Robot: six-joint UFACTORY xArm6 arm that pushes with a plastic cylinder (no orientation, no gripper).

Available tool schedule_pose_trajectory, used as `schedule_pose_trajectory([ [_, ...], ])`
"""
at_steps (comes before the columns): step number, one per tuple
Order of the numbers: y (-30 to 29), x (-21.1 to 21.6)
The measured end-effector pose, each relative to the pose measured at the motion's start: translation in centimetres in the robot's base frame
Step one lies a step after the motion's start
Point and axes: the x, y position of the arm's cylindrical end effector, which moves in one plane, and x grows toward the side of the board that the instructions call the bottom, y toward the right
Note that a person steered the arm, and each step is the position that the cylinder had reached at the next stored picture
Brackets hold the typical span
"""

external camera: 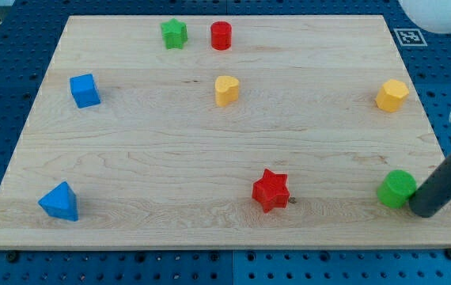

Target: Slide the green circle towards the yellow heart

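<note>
Your tip [425,210] sits touching the green circle [397,188] on its right, red star [270,190] further left, yellow heart [226,90] far up-left; no gripper fitted.

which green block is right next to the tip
The green circle at the view's bottom right; my tip sits just right of it. The green star is far off at the top.
</note>
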Motion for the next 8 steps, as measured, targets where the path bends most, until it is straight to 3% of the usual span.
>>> schedule_pose_trajectory([
  [5, -8.3, -5.6],
  [8, -12.5, -11.8],
])
